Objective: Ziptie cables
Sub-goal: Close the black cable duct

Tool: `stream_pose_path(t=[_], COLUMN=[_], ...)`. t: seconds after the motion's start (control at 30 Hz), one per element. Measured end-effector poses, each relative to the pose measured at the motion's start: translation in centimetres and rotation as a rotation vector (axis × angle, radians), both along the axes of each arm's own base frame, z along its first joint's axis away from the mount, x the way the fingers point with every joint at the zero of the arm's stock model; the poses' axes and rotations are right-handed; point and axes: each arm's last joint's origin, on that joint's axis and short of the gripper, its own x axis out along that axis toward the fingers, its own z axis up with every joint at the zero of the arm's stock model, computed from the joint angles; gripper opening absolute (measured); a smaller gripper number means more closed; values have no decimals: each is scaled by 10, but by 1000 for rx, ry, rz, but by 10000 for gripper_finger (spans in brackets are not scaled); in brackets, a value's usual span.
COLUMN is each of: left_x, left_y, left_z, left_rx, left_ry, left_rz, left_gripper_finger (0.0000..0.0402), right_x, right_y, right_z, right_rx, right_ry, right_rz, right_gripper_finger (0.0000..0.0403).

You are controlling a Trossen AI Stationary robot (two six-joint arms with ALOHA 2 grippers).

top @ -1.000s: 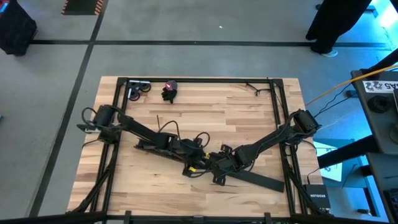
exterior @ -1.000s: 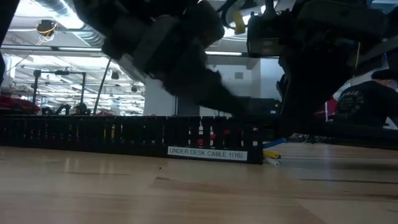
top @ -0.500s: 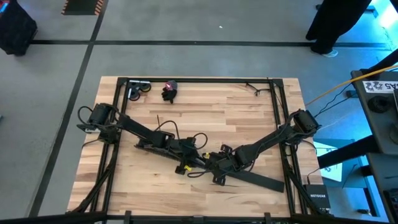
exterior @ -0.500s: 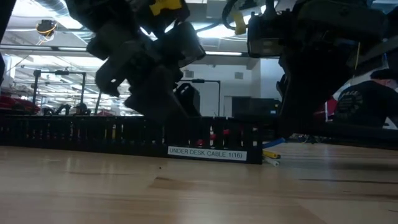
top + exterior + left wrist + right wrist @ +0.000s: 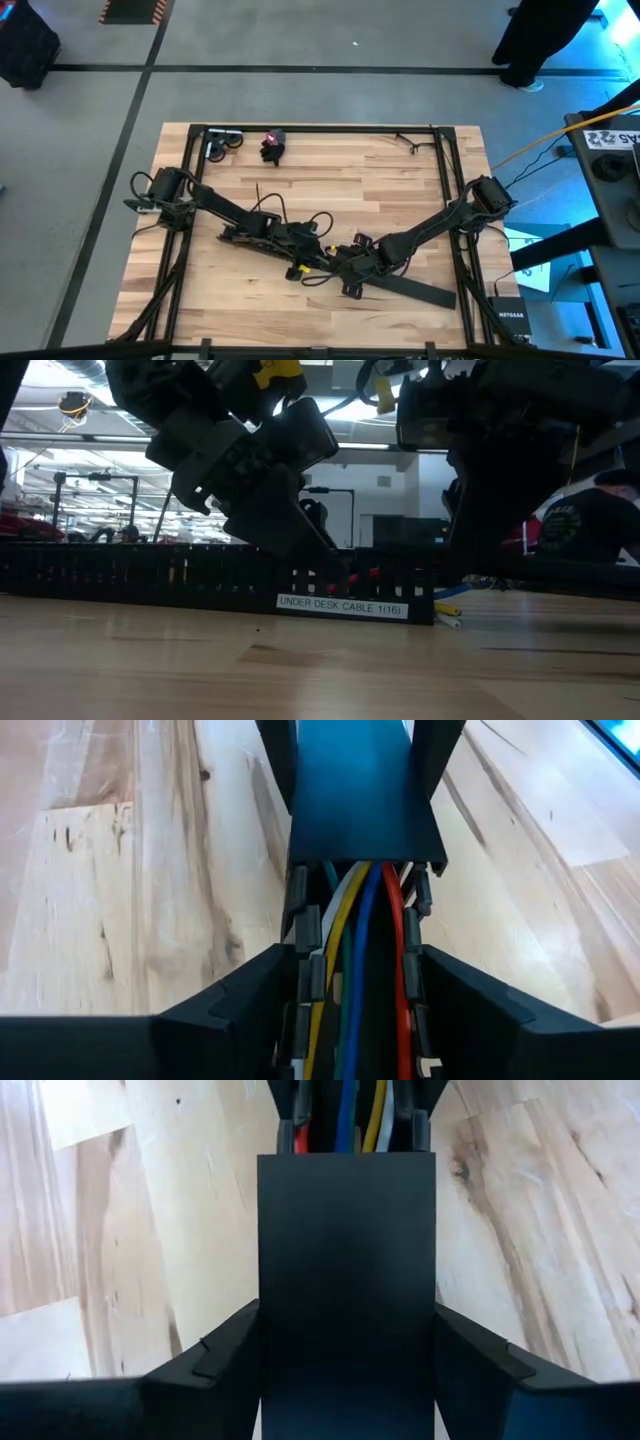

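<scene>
A long black slotted channel lies slantwise on the table. The cables, red, blue, yellow, white and green, run inside it. Their ends stick out of its end in the low view. A flat black cover sits over the channel's right part and runs on toward the right. My left gripper straddles the open channel, and my right gripper straddles the cover. They face each other at mid-table. No ziptie shows. My left gripper pinches the channel's two slotted side walls between its fingers, just short of the cover's end. The fingers lie across the channel, coming down from above. The channel rests on the table. My right gripper has the cover's two long edges between its fingers, which lie across the cover. The cover lies flat on the channel.
A black frame runs round the tabletop. A grey roll and a black-and-pink object lie at the far left, and a small black item at the far right. A person stands beyond the far edge.
My left gripper has come down on the channel and closed on it. The channel, with its label and cable ends, has slid a little toward the right in the low view. My right arm has kept still.
</scene>
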Motion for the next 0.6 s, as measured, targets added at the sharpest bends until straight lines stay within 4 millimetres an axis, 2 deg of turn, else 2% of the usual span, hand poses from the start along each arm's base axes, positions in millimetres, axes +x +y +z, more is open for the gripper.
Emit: stream_pose_path(t=[0.47,0.6], left_x=[-1,1], left_y=[-3,-3], left_z=[-1,1], left_rx=[5,5], left_ry=[2,-21], left_rz=[-21,-17], left_gripper_finger=[207,207], right_x=[1,5], right_y=[-1,-6], right_z=[1,3], right_rx=[-38,-34], right_ry=[-34,-45], right_rz=[-13,-81], right_gripper_finger=[220,220])
